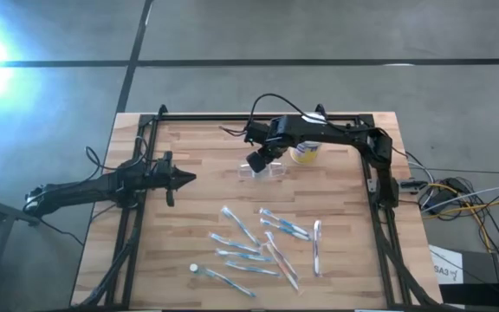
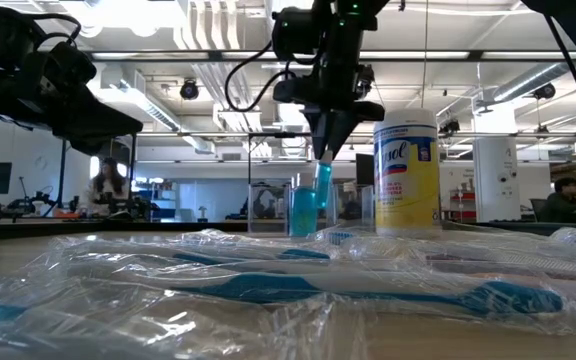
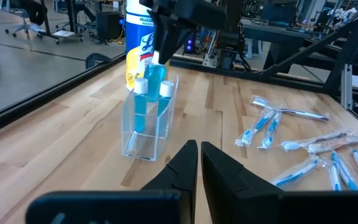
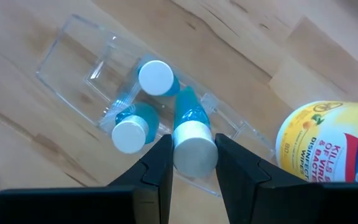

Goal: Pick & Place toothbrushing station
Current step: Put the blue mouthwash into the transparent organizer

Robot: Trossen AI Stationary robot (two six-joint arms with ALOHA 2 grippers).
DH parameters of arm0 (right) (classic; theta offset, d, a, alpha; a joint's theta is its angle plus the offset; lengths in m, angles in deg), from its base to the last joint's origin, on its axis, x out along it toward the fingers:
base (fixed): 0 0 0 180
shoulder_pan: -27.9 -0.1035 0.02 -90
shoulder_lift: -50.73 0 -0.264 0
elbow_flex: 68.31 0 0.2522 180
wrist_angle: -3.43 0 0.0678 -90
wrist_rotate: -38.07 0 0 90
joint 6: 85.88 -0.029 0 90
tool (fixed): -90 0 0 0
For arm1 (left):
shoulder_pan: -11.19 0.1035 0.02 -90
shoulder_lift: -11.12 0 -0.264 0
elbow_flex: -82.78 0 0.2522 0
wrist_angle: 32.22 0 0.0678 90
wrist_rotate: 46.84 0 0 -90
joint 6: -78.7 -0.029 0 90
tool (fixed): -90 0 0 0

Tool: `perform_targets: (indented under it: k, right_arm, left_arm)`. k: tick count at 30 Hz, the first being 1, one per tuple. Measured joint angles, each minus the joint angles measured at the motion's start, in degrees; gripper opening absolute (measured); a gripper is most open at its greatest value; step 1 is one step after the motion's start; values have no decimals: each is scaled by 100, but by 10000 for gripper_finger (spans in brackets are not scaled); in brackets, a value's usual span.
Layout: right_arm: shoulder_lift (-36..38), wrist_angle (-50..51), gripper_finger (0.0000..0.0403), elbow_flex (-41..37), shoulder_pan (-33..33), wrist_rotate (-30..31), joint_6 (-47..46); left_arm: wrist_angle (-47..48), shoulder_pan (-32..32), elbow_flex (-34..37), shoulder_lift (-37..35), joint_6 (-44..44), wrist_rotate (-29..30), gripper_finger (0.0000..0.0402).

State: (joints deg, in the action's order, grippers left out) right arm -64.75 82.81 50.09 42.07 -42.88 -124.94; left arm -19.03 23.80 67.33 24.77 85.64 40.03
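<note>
- Your right gripper (image 4: 193,163) hangs directly over the toothbrushing station (image 1: 264,172), jaws clamped on a blue white-capped tube (image 4: 192,134), so it can drop straight in.
- The station stands mid-tabletop beside the yellow canister (image 1: 305,153), already holding two such tubes (image 4: 143,107).
- Your left gripper (image 1: 186,179) waits apart, jaws nearly closed, empty.

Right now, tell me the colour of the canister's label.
Yellow on the canister, clearest in the low view.

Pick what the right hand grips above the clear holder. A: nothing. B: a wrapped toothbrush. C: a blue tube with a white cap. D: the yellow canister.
C: the right hand is shut on a blue tube with a white cap, held over the clear holder beside two tubes already inside.
</note>
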Motion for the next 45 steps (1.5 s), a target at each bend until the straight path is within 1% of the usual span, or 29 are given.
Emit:
perform_targets:
  k: [10, 23, 27, 31, 35, 39, 45]
  right_arm:
    - [0, -57, 91, -33, 18, 1, 2]
    - [0, -254, 93, -318, 55, 4, 7]
    - [0, -456, 108, -319, 56, 9, 82]
    - [2, -494, 129, -318, 72, 7, 101]
    - [2, -494, 141, -319, 75, 7, 126]
    - [2, -496, 147, -319, 75, 7, 155]
    - [2, -500, 145, -306, 75, 9, 203]
  left_arm:
    - [3, -1, 0, 0, 28, -1, 26]
    - [13, 0, 2, 0, 41, 2, 26]
    - [13, 0, 9, 0, 42, 2, 26]
    - [17, 2, 9, 0, 42, 2, 26]
    - [17, 1, 9, -2, 42, 2, 26]
    - [17, 2, 9, 0, 42, 2, 26]
    - [19, 2, 11, 0, 42, 2, 26]
